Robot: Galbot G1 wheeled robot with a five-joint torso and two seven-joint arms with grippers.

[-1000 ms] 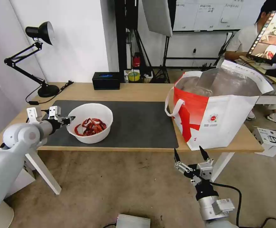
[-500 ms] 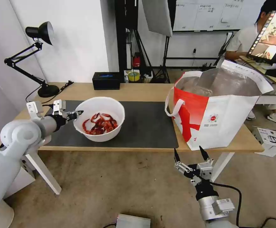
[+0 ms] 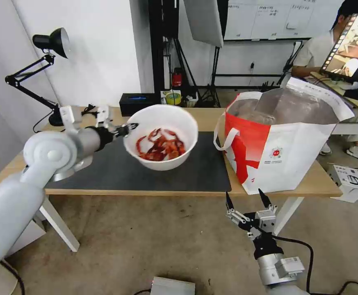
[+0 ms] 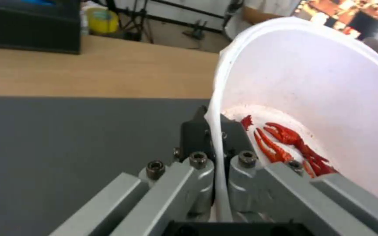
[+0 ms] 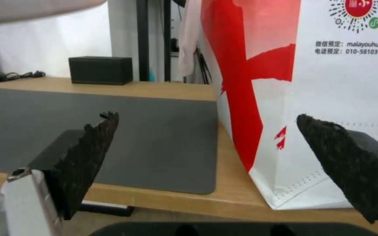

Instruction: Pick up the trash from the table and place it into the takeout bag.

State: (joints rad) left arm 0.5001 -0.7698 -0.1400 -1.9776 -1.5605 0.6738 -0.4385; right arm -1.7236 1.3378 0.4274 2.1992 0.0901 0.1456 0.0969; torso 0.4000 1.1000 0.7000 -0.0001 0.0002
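while clamped on the white bowl [image 3: 161,137], left gripper [image 3: 126,128]; takeout bag [image 3: 285,139] text "010-58103931"; right gripper [image 3: 246,200] agape.

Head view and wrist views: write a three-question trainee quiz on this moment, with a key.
1. True or false: the white bowl of red shells rests on the dark grey mat.
2. Which tool grips the bowl's rim? A left tool B right tool
3. Fill in: the right tool hangs open below the table edge, near the ____.

Key: 1 false, it is lifted. 2 A. 3 takeout bag.
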